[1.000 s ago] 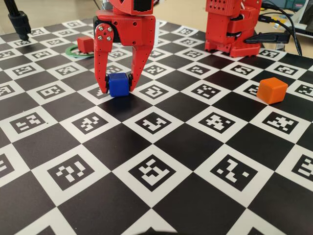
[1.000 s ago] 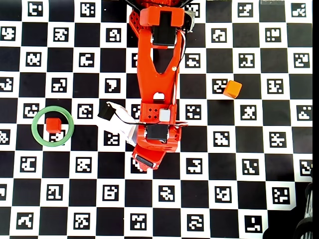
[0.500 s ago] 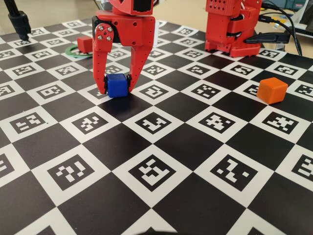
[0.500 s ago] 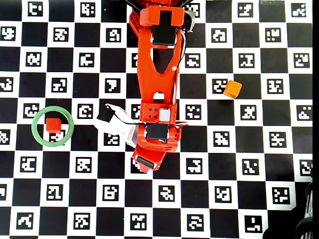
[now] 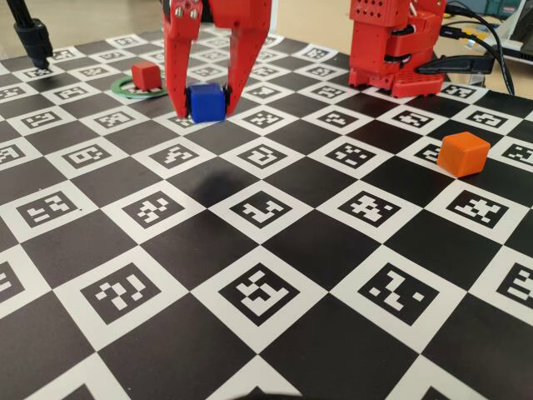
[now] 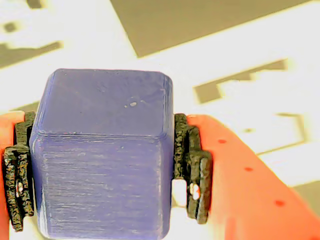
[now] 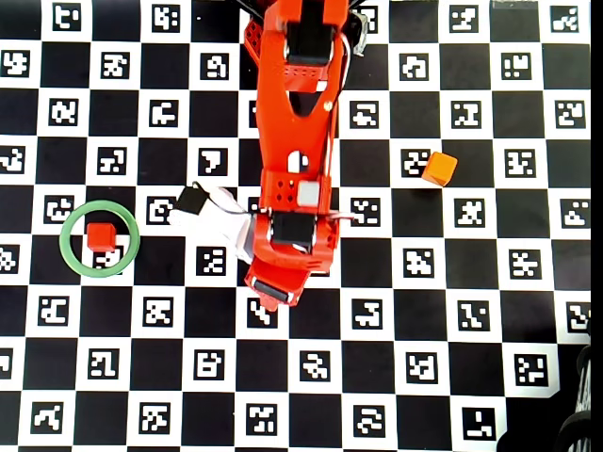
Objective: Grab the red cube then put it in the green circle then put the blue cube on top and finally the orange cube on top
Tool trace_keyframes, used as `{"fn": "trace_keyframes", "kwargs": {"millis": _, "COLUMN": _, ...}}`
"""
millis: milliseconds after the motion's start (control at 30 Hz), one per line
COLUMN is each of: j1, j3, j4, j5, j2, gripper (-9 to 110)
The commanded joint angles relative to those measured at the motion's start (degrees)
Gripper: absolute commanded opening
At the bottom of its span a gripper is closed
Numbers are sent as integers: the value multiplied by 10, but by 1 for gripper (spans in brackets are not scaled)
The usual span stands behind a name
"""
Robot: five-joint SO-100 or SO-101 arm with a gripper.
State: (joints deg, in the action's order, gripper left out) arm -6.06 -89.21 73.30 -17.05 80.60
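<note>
Item: the blue cube (image 5: 206, 102), small, matte, rigid plastic, judged light and unlikely to deform; faint layer lines on its faces are probably giving the black pads (image 6: 190, 167) some bite. The hand (image 5: 206, 108) is pinching it across two opposite side faces and carrying it clear of the checkered tabletop (image 5: 275, 250), a shadow lying beneath. It is sitting square and level, no long axis. The red cube (image 7: 100, 236) is resting inside the green circle (image 7: 67, 243), roughly centred; the orange cube (image 7: 439, 169) is waiting well apart.
</note>
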Motion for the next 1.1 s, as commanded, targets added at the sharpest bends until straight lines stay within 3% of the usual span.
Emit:
{"fn": "trace_keyframes", "kwargs": {"millis": 0, "j1": -6, "j3": 69, "j4": 55, "j5": 20, "j2": 86, "gripper": 9}}
{"fn": "trace_keyframes", "kwargs": {"millis": 333, "j1": -30, "j3": 186, "j4": 215, "j5": 93, "j2": 104, "gripper": 9}}
{"fn": "trace_keyframes", "kwargs": {"millis": 567, "j1": -101, "j3": 287, "j4": 298, "j5": 194, "j2": 87, "gripper": 9}}
{"fn": "trace_keyframes", "kwargs": {"millis": 1067, "j1": -311, "j3": 309, "j4": 321, "j5": 482, "j2": 60, "gripper": 8}}
